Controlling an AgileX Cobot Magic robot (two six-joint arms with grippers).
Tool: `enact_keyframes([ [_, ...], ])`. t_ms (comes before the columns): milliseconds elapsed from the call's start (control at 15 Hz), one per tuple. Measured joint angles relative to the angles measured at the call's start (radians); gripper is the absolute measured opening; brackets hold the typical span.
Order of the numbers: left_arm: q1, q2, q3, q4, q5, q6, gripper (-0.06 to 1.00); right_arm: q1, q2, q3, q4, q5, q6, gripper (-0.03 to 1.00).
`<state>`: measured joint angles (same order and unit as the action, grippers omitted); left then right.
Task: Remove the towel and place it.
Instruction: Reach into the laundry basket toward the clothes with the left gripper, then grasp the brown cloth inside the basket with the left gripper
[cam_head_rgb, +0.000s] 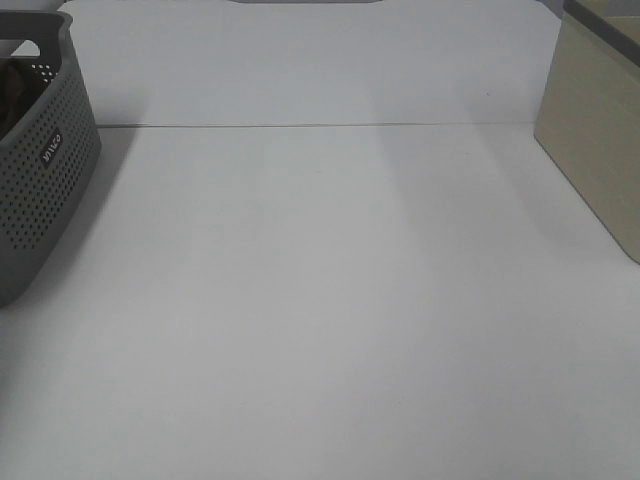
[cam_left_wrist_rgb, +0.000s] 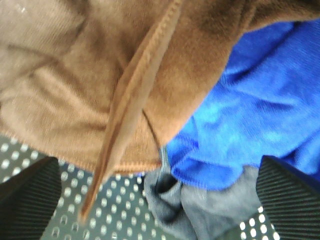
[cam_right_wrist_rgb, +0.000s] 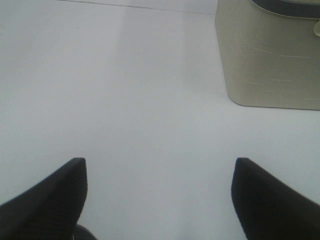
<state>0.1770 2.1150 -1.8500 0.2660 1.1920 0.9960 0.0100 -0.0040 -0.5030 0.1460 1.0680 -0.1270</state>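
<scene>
I am holding my left gripper (cam_left_wrist_rgb: 160, 200), jaws wide apart and empty, just above the towel (cam_left_wrist_rgb: 75, 75), which is lying bunched inside the grey basket (cam_head_rgb: 50, 190) beside a blue cloth (cam_left_wrist_rgb: 250, 110), readying a grab. My right gripper (cam_right_wrist_rgb: 160, 200), likewise spread and empty, is waiting over the table (cam_head_rgb: 330, 300) outside the basket. The left wrist view is best revealing the basket's contents.

Soft, even light washes the white counter (cam_head_rgb: 330, 300) pale, with faint shadow bands and a dim patch beside the grey basket (cam_head_rgb: 45, 170). Up close, the brown towel (cam_left_wrist_rgb: 75, 75) is blurred, its folds soft.
</scene>
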Motion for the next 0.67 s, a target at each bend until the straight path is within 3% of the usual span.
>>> enact_keyframes([
  [200, 0.000, 0.048, 0.000, -0.005, -0.022, 0.007, 0.98, 0.000, 0.000, 0.000, 0.000, 0.000, 0.000, 0.77],
  [400, 0.000, 0.058, 0.000, -0.017, -0.011, 0.007, 0.90, 0.000, 0.000, 0.000, 0.000, 0.000, 0.000, 0.77],
  [533, 0.000, 0.058, -0.003, -0.018, -0.005, 0.007, 0.74, 0.000, 0.000, 0.000, 0.000, 0.000, 0.000, 0.77],
  [667, 0.000, 0.058, -0.005, -0.018, -0.007, 0.004, 0.47, 0.000, 0.000, 0.000, 0.000, 0.000, 0.000, 0.77],
])
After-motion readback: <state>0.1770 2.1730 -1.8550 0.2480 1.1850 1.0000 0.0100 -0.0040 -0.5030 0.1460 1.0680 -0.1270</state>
